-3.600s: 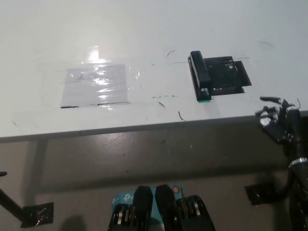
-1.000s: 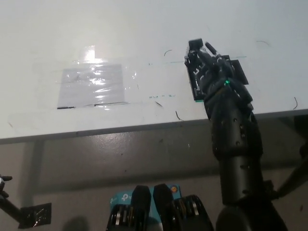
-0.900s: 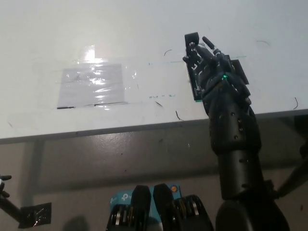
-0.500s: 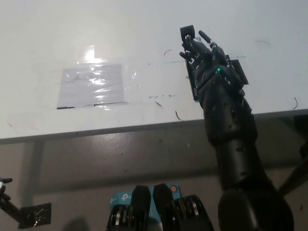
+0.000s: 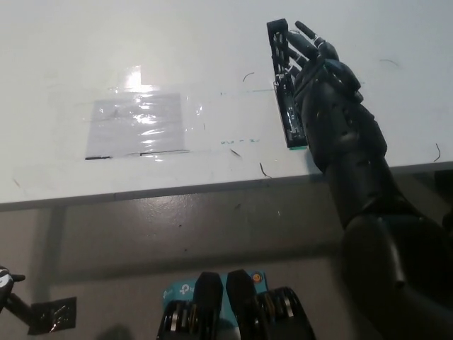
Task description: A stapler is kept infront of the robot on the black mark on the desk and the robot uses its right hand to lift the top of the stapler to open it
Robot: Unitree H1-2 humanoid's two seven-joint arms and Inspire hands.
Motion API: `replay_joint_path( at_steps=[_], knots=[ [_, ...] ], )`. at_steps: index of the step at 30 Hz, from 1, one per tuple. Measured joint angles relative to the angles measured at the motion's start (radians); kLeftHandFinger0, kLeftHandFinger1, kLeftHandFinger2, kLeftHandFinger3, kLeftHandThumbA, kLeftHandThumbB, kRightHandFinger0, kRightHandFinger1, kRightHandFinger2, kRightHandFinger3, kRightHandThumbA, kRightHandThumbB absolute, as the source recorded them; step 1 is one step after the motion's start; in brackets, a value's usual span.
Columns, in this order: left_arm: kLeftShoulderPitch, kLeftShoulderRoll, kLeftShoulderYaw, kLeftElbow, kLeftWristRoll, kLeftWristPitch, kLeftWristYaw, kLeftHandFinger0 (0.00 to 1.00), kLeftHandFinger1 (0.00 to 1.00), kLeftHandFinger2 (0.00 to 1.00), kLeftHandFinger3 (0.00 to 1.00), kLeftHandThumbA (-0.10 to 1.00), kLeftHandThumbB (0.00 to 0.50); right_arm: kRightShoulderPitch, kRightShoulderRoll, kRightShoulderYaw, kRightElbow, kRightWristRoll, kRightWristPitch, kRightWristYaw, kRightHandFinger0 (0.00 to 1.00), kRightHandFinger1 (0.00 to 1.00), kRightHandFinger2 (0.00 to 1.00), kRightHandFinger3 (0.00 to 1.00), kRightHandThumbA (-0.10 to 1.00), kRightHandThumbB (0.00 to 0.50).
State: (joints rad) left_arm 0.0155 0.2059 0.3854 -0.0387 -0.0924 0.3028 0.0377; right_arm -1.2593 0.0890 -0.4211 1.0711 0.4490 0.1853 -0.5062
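Now the black right hand sits beside the black metal stapler at the white desk's right near edge. Its fingers seem hooked on the raised top arm, though glare blurs contact. The stapler's long axis runs near to far, just left of the hand. Of the left hand, only a dark sliver at lower left shows.

white desk, taped sheet, stapler
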Motion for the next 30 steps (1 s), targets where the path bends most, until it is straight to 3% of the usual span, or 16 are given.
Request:
replay_joint_path(
  at_steps=[4,9,11,13,19,21,23,26,30],
  knots=[
    [0.0,0.0,0.001,0.0,0.0,0.0,0.0,0.21,0.24,0.47,0.76,0.24,0.0,-0.008,-0.005,-0.014,0.023,0.005,-0.026,0.0,0.32,0.4,0.5,0.68,0.29,0.0],
    [0.0,0.0,0.004,-0.001,0.0,0.0,0.0,0.21,0.23,0.44,0.74,0.23,0.0,-0.014,0.001,-0.017,0.024,0.009,-0.054,0.001,0.36,0.43,0.55,0.77,0.27,0.0],
    [0.001,0.001,0.005,-0.003,0.0,0.0,0.001,0.19,0.2,0.4,0.68,0.32,0.0,-0.014,0.007,-0.016,0.02,0.01,-0.061,0.004,0.42,0.47,0.58,0.76,0.26,0.0],
    [-0.001,0.001,0.006,-0.004,0.0,-0.001,0.002,0.18,0.2,0.39,0.64,0.4,0.0,-0.013,0.017,-0.015,-0.004,0.011,-0.063,0.01,0.39,0.43,0.55,0.76,0.27,0.0],
    [-0.005,0.001,0.009,-0.005,0.001,0.0,0.006,0.18,0.21,0.44,0.72,0.29,0.0,0.023,0.076,0.018,-0.235,0.011,-0.05,0.041,0.39,0.44,0.55,0.75,0.26,0.0],
    [-0.005,0.002,0.009,-0.005,0.001,0.0,0.007,0.15,0.19,0.46,0.71,0.23,0.0,0.072,0.098,0.034,-0.328,0.011,-0.029,0.046,0.43,0.48,0.59,0.79,0.34,0.0],
    [-0.004,0.002,0.01,-0.005,0.0,0.0,0.007,0.2,0.23,0.48,0.73,0.2,0.0,0.143,0.119,0.057,-0.421,0.011,0.005,0.047,0.42,0.51,0.64,0.83,0.35,0.0],
    [-0.004,0.002,0.01,-0.004,0.0,0.0,0.008,0.18,0.21,0.44,0.71,0.18,0.0,0.265,0.143,0.083,-0.544,0.013,0.064,0.05,0.45,0.57,0.72,0.89,0.35,0.0],
    [-0.005,0.002,0.01,-0.004,0.0,0.002,0.009,0.24,0.25,0.47,0.73,0.19,0.0,0.403,0.151,0.128,-0.691,0.029,0.123,0.047,0.51,0.59,0.73,0.94,0.41,0.0]
  ],
)
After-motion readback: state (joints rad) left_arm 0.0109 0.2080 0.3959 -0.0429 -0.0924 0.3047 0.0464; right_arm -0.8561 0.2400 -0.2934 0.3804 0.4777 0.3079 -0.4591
